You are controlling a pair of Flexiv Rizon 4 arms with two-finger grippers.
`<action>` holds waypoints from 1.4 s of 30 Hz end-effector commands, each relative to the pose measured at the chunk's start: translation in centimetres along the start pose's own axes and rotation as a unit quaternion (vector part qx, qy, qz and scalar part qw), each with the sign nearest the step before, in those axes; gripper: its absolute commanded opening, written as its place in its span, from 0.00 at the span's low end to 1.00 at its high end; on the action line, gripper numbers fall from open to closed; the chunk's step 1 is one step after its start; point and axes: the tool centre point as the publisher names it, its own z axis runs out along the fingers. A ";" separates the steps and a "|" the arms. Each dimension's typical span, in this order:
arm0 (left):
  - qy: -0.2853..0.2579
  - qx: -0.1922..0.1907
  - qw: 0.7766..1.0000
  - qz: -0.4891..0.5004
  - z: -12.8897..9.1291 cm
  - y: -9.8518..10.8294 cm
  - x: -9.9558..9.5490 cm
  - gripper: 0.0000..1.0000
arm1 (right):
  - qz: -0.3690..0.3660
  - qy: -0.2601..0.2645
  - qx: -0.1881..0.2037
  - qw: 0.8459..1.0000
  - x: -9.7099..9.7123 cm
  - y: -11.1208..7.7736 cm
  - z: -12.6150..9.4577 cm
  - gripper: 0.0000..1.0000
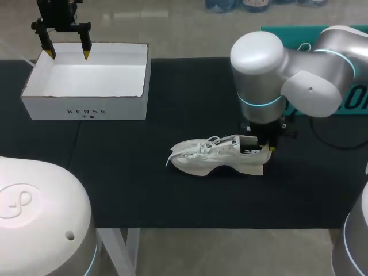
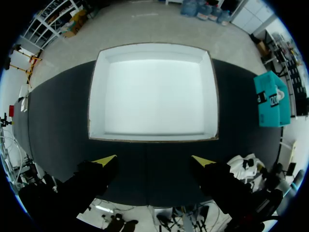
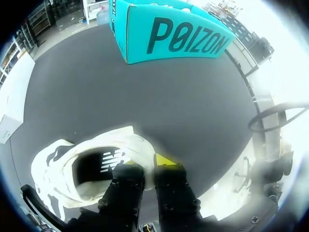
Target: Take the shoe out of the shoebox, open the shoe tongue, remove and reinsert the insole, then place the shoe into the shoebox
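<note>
The white sneaker point(image 1: 218, 156) lies on its sole on the black mat point(image 1: 172, 86), out of the shoebox point(image 1: 86, 107) and well apart from it. Its long axis runs across the table, toe toward the box and heel toward my right arm. The right gripper point(image 3: 147, 163) is at that heel, jaws narrow, one finger inside the collar and one outside. It seems to pinch the heel wall, though glare washes out the contact. The left gripper point(image 2: 154, 160) hangs over the near rim of the open box, jaws wide and holding nothing. The insole is mostly in shadow, and the right gripper's fingers hide a small part of the heel in the head view.
</note>
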 end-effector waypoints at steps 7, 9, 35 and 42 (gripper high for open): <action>0.000 0.000 1.000 0.000 0.0 0.0 0.0 1.00 | 0.014 0.002 0.002 1.000 -0.5 0.6 -1.0 1.00; 0.000 0.000 1.000 0.000 0.0 0.0 0.0 1.00 | 0.017 0.011 -0.001 1.000 -0.9 0.9 -2.2 1.00; 0.000 0.000 1.000 0.000 0.0 0.0 0.0 1.00 | -0.690 0.234 0.070 0.681 -11.9 1.2 -9.3 1.00; 0.000 0.000 1.000 0.000 0.0 0.0 0.0 1.00 | -0.690 0.234 0.070 0.681 -11.9 1.2 -9.3 1.00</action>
